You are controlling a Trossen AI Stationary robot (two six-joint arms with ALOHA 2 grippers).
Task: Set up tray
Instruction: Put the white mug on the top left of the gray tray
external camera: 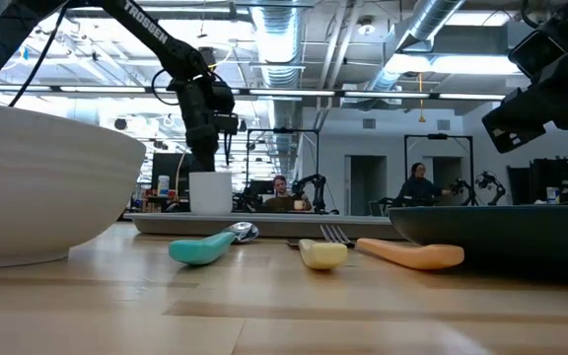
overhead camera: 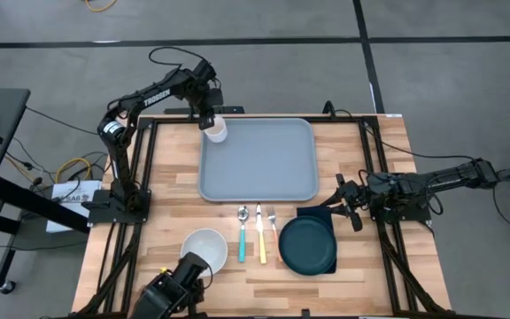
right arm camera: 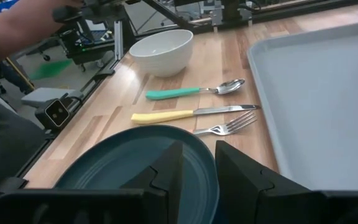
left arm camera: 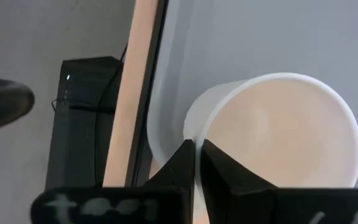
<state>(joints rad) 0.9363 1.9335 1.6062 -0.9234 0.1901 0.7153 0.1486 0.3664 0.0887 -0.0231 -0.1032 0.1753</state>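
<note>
The light grey-blue tray (overhead camera: 264, 168) lies flat on the far middle of the table. My left gripper (overhead camera: 212, 124) is over the tray's far left corner, shut on a white cup (overhead camera: 217, 133). The low view shows the cup (external camera: 210, 192) upright at tray level. My right gripper (overhead camera: 351, 206) hovers open near the table's right edge, above the navy plate's (right arm camera: 135, 168) rim and beside a folded navy napkin (overhead camera: 319, 215). In the right wrist view its fingers (right arm camera: 197, 155) are a little apart and hold nothing. My left gripper (left arm camera: 196, 146) pinches the cup's rim (left arm camera: 191, 127) on the side toward the tray's far left corner. One finger is inside the cup and one outside, both coming from above. The cup stays upright over the tray's corner (left arm camera: 160, 124); whether its base touches the tray, I cannot tell.
On the near half of the table lie a white bowl (overhead camera: 204, 248), a teal-handled spoon (overhead camera: 243, 235), a yellow-handled knife (overhead camera: 260, 237) and a fork (overhead camera: 272, 226), left of the plate. Most of the tray's floor (right arm camera: 328, 93) is bare. A person's sleeve (right arm camera: 17, 25) shows beyond the table.
</note>
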